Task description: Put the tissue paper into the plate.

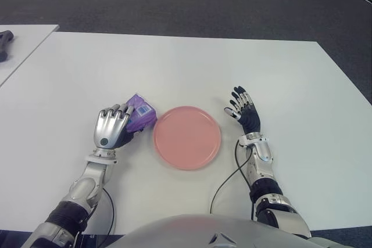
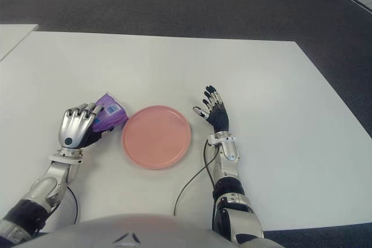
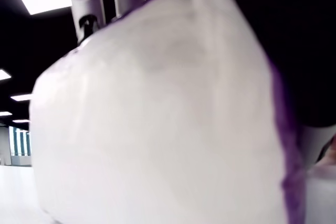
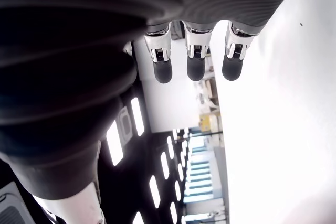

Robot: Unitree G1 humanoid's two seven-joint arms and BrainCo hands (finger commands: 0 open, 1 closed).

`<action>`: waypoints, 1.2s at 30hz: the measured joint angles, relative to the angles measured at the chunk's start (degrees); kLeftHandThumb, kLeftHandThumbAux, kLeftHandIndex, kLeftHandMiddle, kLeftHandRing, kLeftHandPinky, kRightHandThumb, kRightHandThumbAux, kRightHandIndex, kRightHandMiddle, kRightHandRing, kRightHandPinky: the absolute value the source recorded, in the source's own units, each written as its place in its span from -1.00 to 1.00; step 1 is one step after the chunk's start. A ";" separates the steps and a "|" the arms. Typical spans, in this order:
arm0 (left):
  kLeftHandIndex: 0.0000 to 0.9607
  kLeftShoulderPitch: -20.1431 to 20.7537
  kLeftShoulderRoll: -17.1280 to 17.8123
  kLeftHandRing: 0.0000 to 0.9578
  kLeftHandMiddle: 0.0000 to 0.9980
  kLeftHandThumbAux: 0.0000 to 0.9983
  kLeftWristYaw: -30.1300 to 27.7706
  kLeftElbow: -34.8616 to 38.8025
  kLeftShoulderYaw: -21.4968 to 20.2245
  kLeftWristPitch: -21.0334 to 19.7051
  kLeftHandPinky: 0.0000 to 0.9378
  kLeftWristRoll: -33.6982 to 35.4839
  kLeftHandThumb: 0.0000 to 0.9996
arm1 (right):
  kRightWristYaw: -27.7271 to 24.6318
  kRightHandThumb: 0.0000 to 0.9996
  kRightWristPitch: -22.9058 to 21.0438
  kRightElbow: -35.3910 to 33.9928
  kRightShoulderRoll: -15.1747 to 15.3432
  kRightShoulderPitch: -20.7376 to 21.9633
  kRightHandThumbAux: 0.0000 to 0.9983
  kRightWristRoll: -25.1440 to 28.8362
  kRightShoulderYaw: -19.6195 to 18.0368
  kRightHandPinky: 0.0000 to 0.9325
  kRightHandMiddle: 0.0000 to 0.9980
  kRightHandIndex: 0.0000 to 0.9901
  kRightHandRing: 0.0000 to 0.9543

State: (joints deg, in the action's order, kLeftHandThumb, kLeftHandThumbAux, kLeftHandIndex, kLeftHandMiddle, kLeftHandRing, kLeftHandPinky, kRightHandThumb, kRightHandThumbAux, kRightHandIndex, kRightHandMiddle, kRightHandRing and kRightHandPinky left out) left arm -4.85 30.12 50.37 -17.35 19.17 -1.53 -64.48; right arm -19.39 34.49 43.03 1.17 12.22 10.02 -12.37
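Observation:
A purple tissue pack (image 1: 141, 110) sits in my left hand (image 1: 114, 125), whose fingers are curled around it just left of the pink plate (image 1: 187, 137). In the left wrist view the pack (image 3: 157, 124) fills nearly the whole picture, white with a purple edge. The plate lies on the white table (image 1: 186, 68) and holds nothing. My right hand (image 1: 243, 109) shows to the right of the plate with its fingers spread and nothing in them; its fingertips (image 4: 195, 69) point outward in the right wrist view.
A second white table (image 1: 23, 42) stands at the far left with a dark object (image 1: 4, 43) on it. A black cable (image 1: 224, 184) runs from my right forearm across the table's near edge. Dark carpet lies beyond the table.

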 measured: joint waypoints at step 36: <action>-0.16 11.81 2.60 0.79 0.09 0.33 -15.03 22.88 -9.63 -3.25 0.83 5.21 0.71 | 0.12 -0.93 1.14 4.34 0.92 2.75 0.67 0.00 -0.49 -0.85 -0.96 -0.91 -0.97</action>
State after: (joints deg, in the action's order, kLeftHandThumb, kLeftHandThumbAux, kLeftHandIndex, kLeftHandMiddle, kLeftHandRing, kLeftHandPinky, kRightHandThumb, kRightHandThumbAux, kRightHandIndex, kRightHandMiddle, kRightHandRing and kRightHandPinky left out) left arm 6.96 32.72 35.34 5.53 9.54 -4.78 -59.27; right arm -19.27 35.63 47.37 2.09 14.97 10.03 -12.86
